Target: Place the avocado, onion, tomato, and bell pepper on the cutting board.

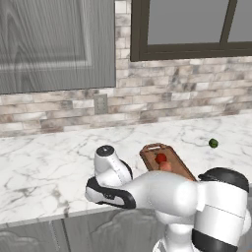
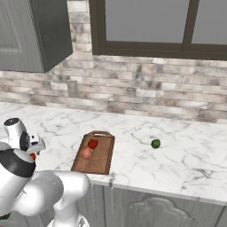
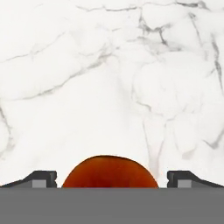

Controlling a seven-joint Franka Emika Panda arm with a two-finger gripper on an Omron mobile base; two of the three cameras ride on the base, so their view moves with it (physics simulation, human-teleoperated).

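Half a tomato [image 3: 110, 172] cut off between wide tool [image 3: 112, 179] tips, marble counter [image 3: 109, 78] beyond

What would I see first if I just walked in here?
Probably the brown cutting board near the front edge of the white marble counter, with the red bell pepper and peach onion on it. The little green avocado sits alone to its right. In the hand view, the open gripper frames the orange-red tomato.

Bare marble counter [image 3: 109, 78] is lying open all around the tomato [image 3: 110, 173]; both fingertips [image 3: 41, 179] are standing apart from its sides.
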